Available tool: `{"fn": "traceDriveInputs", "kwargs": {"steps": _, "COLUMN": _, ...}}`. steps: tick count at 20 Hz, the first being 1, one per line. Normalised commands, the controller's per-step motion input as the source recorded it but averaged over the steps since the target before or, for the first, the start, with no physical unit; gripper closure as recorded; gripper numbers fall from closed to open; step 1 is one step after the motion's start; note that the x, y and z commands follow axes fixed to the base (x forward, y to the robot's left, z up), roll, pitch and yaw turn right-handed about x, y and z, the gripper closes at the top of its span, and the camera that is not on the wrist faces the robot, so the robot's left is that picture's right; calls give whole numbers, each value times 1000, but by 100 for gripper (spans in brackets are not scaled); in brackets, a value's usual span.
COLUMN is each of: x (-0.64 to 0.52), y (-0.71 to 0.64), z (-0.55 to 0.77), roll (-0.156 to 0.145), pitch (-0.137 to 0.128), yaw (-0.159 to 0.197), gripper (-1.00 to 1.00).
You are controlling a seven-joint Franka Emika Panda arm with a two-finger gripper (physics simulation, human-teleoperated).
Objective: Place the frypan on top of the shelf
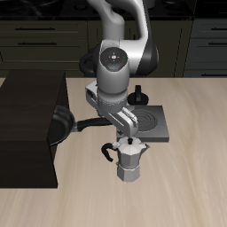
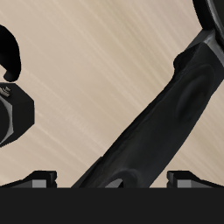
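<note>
The frypan (image 1: pixel 60 125) is a black round pan, lying flat on the table at the side of the shelf (image 1: pixel 27 124), a large dark box with a flat top. Its long black handle (image 1: pixel 89 122) reaches toward the arm. My gripper (image 1: pixel 111 124) is at the handle's end. In the wrist view the handle (image 2: pixel 149 122) runs diagonally between my fingertips (image 2: pixel 37 179), and the gripper (image 2: pixel 112 179) is open around it. The pan's bowl shows at the frame's edge (image 2: pixel 213 17).
A silver moka pot (image 1: pixel 130 160) stands just in front of the gripper and also shows in the wrist view (image 2: pixel 12 109). A grey square burner plate (image 1: pixel 152 124) and a small black stand (image 1: pixel 137 95) lie behind it. Dark drawer cabinets (image 1: pixel 44 40) line the back.
</note>
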Motion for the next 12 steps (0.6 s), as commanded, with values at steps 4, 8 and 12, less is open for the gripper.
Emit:
{"fn": "traceDriveInputs", "kwargs": {"steps": 4, "x": -4, "y": -20, "z": -29, "roll": 10, "pitch": 13, "yaw": -21, "gripper": 100}}
{"fn": "traceDriveInputs", "kwargs": {"steps": 8, "x": -45, "y": -26, "z": 81, "roll": -5, "pitch": -17, "yaw": 14, "gripper": 100}}
{"fn": "traceDriveInputs", "kwargs": {"steps": 12, "x": -2, "y": -38, "z": 130, "roll": -9, "pitch": -12, "yaw": 16, "gripper": 100}}
